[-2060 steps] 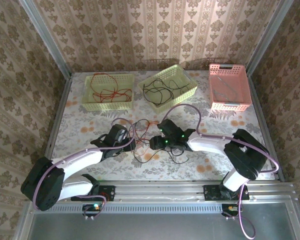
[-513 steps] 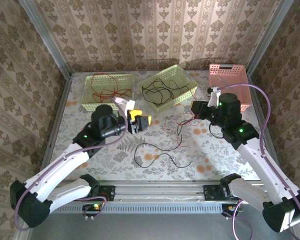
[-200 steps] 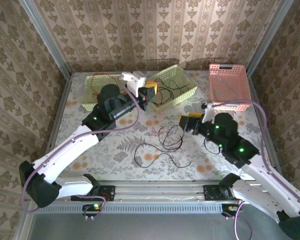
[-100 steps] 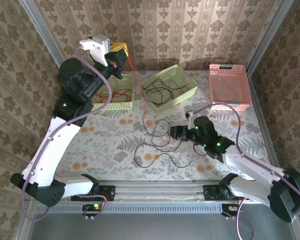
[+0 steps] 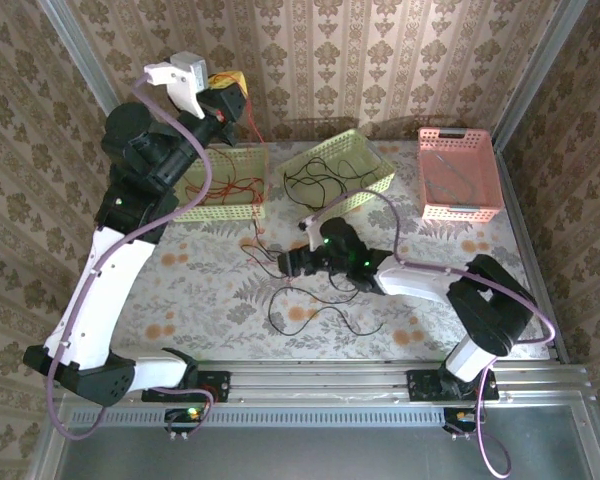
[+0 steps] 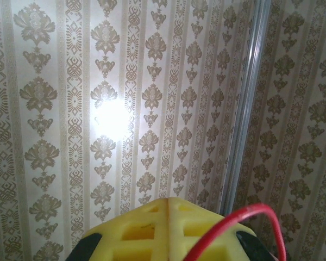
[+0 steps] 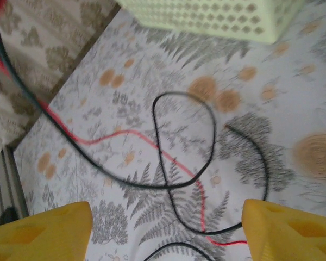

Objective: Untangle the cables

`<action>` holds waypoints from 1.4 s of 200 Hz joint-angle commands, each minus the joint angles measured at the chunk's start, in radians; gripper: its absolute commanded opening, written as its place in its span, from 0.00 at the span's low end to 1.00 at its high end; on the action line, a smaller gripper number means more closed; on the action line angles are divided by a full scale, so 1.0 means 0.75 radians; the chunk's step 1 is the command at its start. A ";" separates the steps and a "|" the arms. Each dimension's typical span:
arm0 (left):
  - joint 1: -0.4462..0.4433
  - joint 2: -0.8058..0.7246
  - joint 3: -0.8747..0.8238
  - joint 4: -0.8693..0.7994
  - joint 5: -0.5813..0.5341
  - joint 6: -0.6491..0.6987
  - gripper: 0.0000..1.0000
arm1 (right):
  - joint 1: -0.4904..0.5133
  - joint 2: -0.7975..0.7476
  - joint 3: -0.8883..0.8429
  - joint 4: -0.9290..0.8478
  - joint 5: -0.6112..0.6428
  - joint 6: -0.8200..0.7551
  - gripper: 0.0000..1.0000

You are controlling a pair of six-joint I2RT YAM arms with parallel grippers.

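The cables lie loosely looped on the flowered table: a black cable (image 5: 315, 315) and thin red ones beside it. My left gripper (image 5: 230, 100) is raised high near the back wall, its yellow fingers (image 6: 152, 231) pressed together, shut on a red cable (image 6: 244, 215). That red cable (image 5: 248, 240) hangs down towards the table. My right gripper (image 5: 288, 263) is low over the tangle and open. Between its yellow fingertips (image 7: 41, 231) the table shows a black cable loop (image 7: 212, 125) crossed by a red cable (image 7: 152, 141); nothing is gripped.
At the back stand a pale green basket (image 5: 220, 210) holding red cables, a tilted green basket (image 5: 375, 185) holding black cables, and a pink basket (image 5: 460, 210). The green basket's wall (image 7: 217, 19) is close ahead of the right gripper. Papered walls enclose the table.
The right gripper has slid left over the tangle and its jaws have spread wider. The left gripper, now shut on the red cable, has risen a long way.
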 commanded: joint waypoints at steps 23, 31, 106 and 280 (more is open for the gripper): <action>0.043 -0.011 0.045 -0.045 0.068 -0.072 0.00 | 0.108 0.110 0.055 0.114 0.199 -0.413 0.77; 0.045 -0.017 0.040 -0.045 0.071 -0.075 0.00 | 0.108 0.139 0.080 0.109 0.241 -0.446 0.76; 0.082 -0.063 0.006 -0.054 0.109 -0.113 0.00 | 0.108 0.170 0.065 0.192 0.316 -0.459 0.03; 0.111 -0.125 -0.036 -0.101 0.140 -0.166 0.00 | 0.172 0.322 0.235 0.264 0.519 -0.773 0.32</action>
